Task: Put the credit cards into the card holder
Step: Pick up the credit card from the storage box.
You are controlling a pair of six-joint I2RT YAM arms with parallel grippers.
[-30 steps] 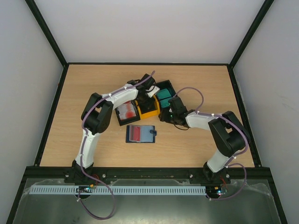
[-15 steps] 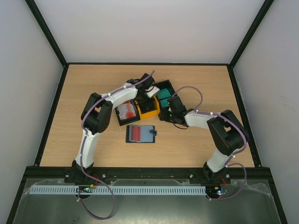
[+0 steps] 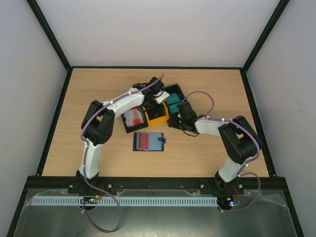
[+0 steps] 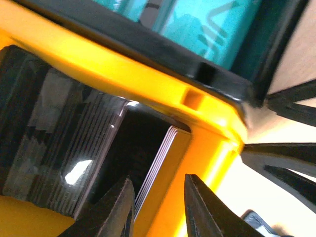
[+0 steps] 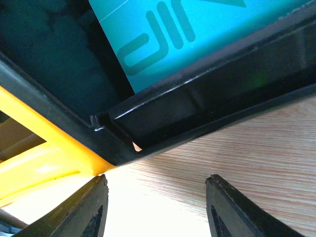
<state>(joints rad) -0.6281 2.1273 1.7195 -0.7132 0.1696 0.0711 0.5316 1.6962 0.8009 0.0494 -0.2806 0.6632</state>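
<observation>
— On the desk [image 3: 98,98], where does the card holder [image 3: 148,142] lie?

— Flat and opened out, nearer the arm bases than the bins and apart from them. Its left half shows a red-blotched patch, and the snap tab sits at its right edge.

— And the cards?

— The white cards with red blotches [image 3: 133,117] fill the leftmost bin. The black cards [image 4: 64,143] stand on edge in the yellow bin [image 4: 148,74] in the middle. The teal cards [image 5: 197,29] lie in the black bin [image 5: 207,98] touching the yellow one on its far right side.

— What is the left tool [image 4: 158,178] doing?

— It points down into the yellow bin at its near wall. Its fingers [image 4: 118,207] stand only a narrow gap apart. Through that gap you see the pale edges of a few cards leaning on the yellow wall. Whether it is pinching them I cannot tell.

— The right tool [image 5: 157,178]?

— It is low over the desk, just beside the near corner of the black bin where that meets the yellow one. It is spread wide, with only bare wood between the two tips. It touches no card.
</observation>
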